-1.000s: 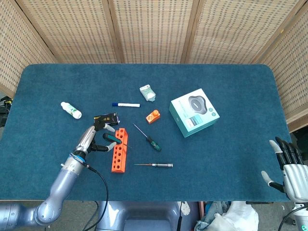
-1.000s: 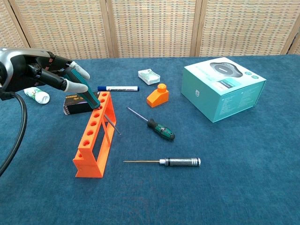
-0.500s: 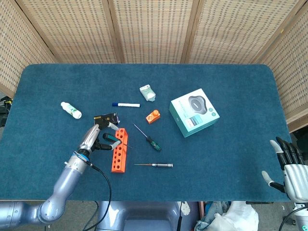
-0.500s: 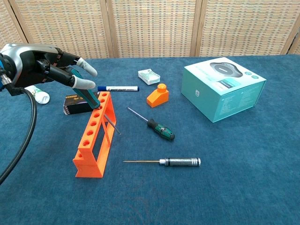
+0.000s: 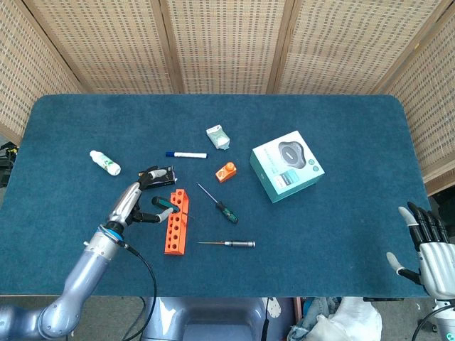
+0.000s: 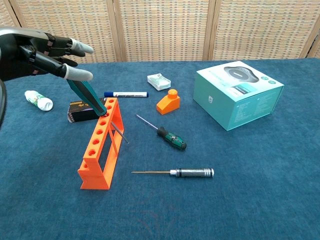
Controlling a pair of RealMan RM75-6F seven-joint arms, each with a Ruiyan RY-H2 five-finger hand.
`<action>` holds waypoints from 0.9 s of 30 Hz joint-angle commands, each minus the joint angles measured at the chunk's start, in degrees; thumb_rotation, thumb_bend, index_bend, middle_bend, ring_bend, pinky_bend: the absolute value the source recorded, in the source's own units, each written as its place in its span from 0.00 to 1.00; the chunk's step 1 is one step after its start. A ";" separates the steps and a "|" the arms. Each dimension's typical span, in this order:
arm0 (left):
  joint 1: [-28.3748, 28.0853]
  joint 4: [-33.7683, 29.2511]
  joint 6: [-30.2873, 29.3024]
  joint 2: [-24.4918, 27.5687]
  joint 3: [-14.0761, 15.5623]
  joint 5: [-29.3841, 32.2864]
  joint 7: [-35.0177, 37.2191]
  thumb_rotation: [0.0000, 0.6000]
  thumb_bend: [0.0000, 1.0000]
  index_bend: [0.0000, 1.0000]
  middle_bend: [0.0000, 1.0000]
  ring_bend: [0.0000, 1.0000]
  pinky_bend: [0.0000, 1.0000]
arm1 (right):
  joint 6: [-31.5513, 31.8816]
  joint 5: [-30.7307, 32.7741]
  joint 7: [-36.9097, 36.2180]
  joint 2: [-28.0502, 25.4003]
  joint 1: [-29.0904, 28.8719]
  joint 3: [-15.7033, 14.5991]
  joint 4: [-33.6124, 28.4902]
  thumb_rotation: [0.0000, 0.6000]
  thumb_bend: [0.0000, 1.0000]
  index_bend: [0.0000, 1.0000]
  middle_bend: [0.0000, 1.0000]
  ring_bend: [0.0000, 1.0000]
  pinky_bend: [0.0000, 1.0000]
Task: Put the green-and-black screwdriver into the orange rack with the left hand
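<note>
The orange rack lies on the blue cloth at the left. A screwdriver with a green-and-black handle stands tilted in one of the rack's far holes, its thin shaft poking out through the rack's side. My left hand hovers up and to the left of the handle with its fingers spread, holding nothing. A second green-and-black screwdriver lies flat to the right of the rack. My right hand hangs off the table's near right edge, fingers apart and empty.
A silver-handled screwdriver lies to the right of the rack. Behind it are a black box, a white bottle, a blue marker, a small white pack and an orange block. A teal carton sits at the right.
My left hand has let go of the screwdriver's handle and lifted away up and to the left, fingers spreading. The screwdriver stays leaning in the rack. The right hand has not moved.
</note>
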State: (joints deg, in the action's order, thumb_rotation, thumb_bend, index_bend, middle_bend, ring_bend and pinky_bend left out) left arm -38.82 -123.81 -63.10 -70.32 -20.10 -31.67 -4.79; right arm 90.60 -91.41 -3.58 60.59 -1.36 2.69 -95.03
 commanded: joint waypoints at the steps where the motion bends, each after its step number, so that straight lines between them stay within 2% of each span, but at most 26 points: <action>1: 1.31 -3.10 1.51 3.64 -0.51 0.11 1.75 1.00 0.30 0.11 0.00 0.00 0.00 | -0.01 -0.04 0.10 0.01 0.00 -0.02 -0.03 1.00 0.26 0.00 0.00 0.00 0.00; 10: 3.07 -6.61 4.83 8.92 -0.88 -0.11 6.29 1.00 0.29 0.08 0.00 0.00 0.00 | 0.14 -0.11 0.37 0.11 -0.03 0.08 -0.05 1.00 0.26 0.00 0.00 0.00 0.00; 17: 2.54 -7.02 5.87 7.86 0.01 -1.44 7.86 1.00 0.30 0.07 0.00 0.00 0.00 | -0.14 0.04 0.18 0.11 -0.09 0.03 0.04 1.00 0.26 0.00 0.00 0.00 0.00; 27: 1.20 -9.25 3.86 6.83 2.23 -2.02 5.55 1.00 0.30 0.07 0.00 0.00 0.00 | 0.27 0.38 -0.98 -0.26 0.13 0.24 0.14 1.00 0.26 0.00 0.00 0.00 0.00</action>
State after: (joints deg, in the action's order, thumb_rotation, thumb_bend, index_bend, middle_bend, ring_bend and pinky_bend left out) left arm -37.51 -132.64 -58.72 -63.41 -18.18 -33.55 1.09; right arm 90.82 -91.00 -4.51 60.37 -1.24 2.91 -94.89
